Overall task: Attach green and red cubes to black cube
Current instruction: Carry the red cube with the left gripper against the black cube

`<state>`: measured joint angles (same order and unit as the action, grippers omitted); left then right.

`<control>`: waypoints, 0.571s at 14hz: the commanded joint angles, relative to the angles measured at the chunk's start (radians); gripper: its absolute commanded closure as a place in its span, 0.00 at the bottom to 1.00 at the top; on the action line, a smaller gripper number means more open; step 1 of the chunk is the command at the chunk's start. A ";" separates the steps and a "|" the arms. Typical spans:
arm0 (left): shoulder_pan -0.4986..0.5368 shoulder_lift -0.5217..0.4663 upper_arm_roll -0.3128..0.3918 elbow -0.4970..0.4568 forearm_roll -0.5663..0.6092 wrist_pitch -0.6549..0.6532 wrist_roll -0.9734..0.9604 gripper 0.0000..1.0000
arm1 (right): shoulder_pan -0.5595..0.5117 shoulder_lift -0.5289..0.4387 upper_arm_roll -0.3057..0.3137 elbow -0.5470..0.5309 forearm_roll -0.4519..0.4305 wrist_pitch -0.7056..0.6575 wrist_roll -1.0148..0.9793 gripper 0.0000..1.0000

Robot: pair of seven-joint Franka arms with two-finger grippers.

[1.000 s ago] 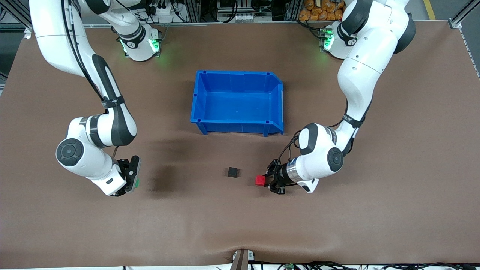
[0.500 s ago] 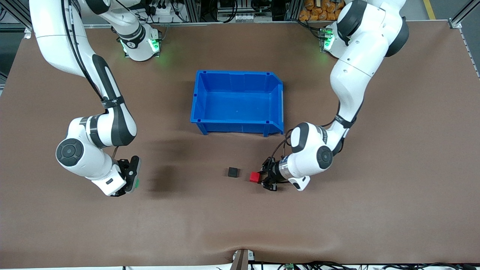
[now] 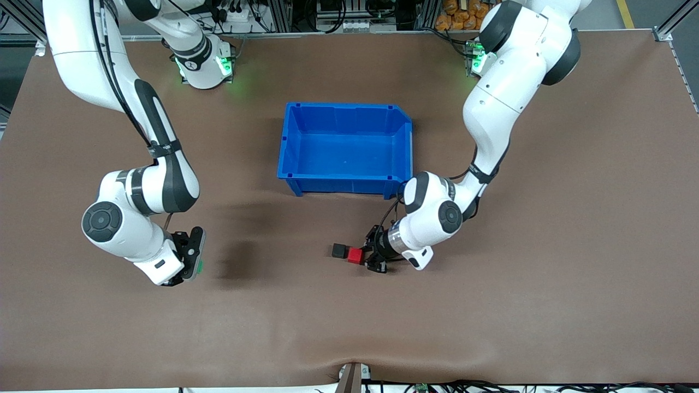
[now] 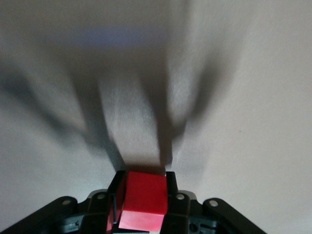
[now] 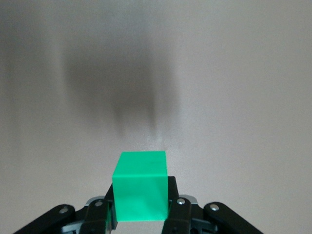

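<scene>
The black cube [image 3: 339, 250] sits on the brown table, nearer to the front camera than the blue bin. My left gripper [image 3: 361, 256] is shut on the red cube [image 3: 355, 255] and holds it low, right beside the black cube on the side toward the left arm's end; the two look to be touching. The left wrist view shows the red cube [image 4: 144, 199] between the fingers [image 4: 170, 187]; the black cube does not show there. My right gripper [image 3: 195, 256] is shut on the green cube [image 5: 140, 185], over the table toward the right arm's end; only a green sliver [image 3: 200, 266] shows in the front view.
An empty blue bin [image 3: 344, 183] stands at the middle of the table, farther from the front camera than the cubes. The left arm's wrist [image 3: 431, 204] hangs close to the bin's corner. A table clamp [image 3: 352, 376] sits at the near edge.
My left gripper has carried the red cube toward the black cube until it sits right beside it. The right arm has not moved.
</scene>
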<state>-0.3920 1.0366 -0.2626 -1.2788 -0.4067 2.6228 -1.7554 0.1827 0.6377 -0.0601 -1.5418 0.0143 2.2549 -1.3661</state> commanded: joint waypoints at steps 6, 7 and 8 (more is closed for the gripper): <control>-0.047 0.023 0.040 0.021 -0.012 0.025 -0.027 0.46 | 0.040 0.022 -0.001 0.025 -0.004 -0.001 0.044 1.00; -0.047 0.019 0.042 0.021 -0.007 0.025 -0.026 0.00 | 0.053 0.025 -0.001 0.025 -0.005 -0.001 0.047 1.00; -0.045 0.014 0.040 0.021 -0.006 0.023 -0.027 0.00 | 0.070 0.030 -0.001 0.026 -0.010 -0.001 0.061 1.00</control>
<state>-0.4247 1.0414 -0.2361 -1.2724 -0.4069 2.6313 -1.7678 0.2201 0.6419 -0.0566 -1.5418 0.0150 2.2549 -1.3393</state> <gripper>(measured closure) 0.573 0.604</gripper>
